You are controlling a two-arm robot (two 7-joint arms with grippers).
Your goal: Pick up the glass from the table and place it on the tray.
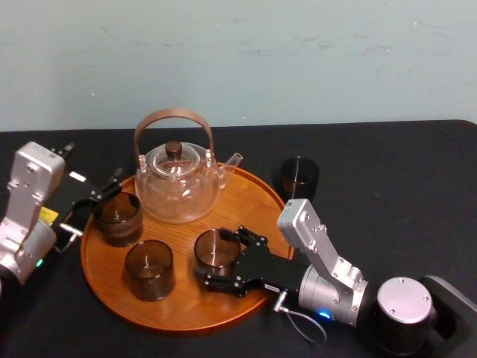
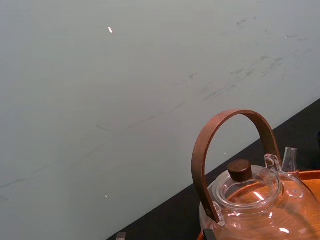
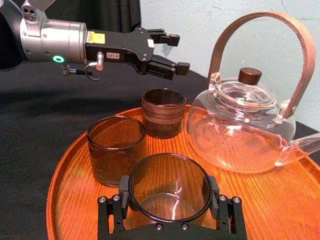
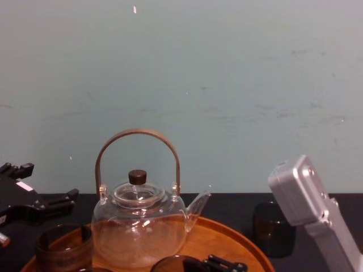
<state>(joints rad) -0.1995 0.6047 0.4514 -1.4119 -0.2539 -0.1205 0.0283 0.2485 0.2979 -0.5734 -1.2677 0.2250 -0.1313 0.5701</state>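
The right gripper [image 3: 170, 207] has its fingers [image 3: 114, 212] closed in against either side of a glass [image 3: 169, 187], seemingly touching its wall. That glass stands upright on the tray [image 3: 280, 200], near the middle, its base on the wood or just above it; I cannot tell which. Just beside it is a second glass [image 3: 116, 150], and beyond that a ribbed glass [image 3: 162, 112], both also on the tray. The left gripper [image 3: 172, 52] hangs to the left of the ribbed glass with its fingers spread and nothing between them. The teapot [image 1: 179, 186] takes the back of the tray. Off the tray to the right, near its rim, a dark glass [image 1: 299, 177] stands alone on the counter [image 1: 387, 201]. By my reading the held glass is as good as delivered and only needs letting go. With three glasses on the tray, the dark glass is the one left to fetch. A yellow sticker [image 3: 97, 37] and a small white label [image 3: 111, 56] sit on the left gripper's body, but their print is too small to read.
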